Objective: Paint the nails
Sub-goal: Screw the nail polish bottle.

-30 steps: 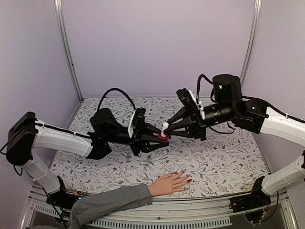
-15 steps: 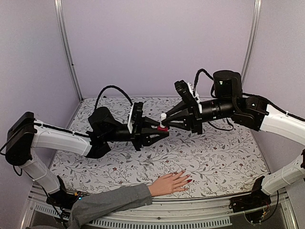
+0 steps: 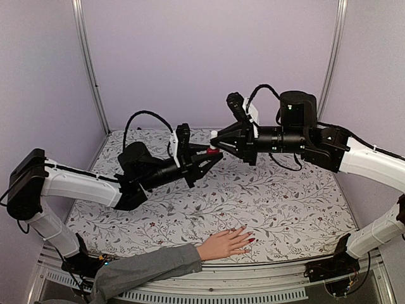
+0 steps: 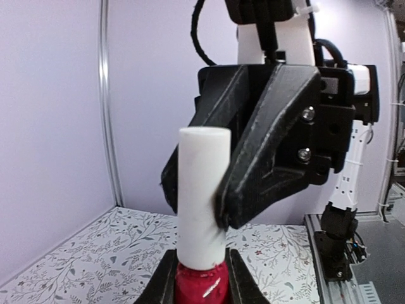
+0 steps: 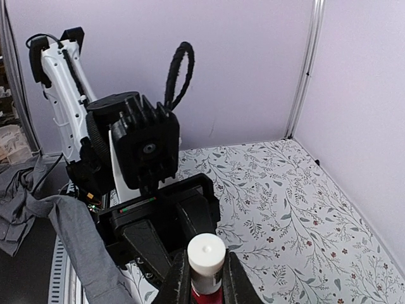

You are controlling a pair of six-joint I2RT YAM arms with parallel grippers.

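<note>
A small red bottle (image 3: 214, 152) with a white cap (image 3: 213, 134) hangs in mid-air above the middle of the table. My left gripper (image 3: 211, 156) is shut on the red body, seen close in the left wrist view (image 4: 201, 285). My right gripper (image 3: 218, 142) is shut on the white cap (image 5: 207, 253) from the other side. The cap sits on the bottle. A pale hand (image 3: 223, 244) with a grey sleeve (image 3: 149, 267) lies flat at the near edge, well below both grippers. Its nails (image 3: 251, 240) look dark red at the fingertips.
The table has a floral-patterned cloth (image 3: 285, 202). Lilac walls with metal corner posts (image 3: 88, 63) close in the back and sides. A metal rail (image 3: 266, 282) runs along the near edge.
Both grippers have moved the bottle together toward the back. The right arm has levelled out. The hand has not moved.
</note>
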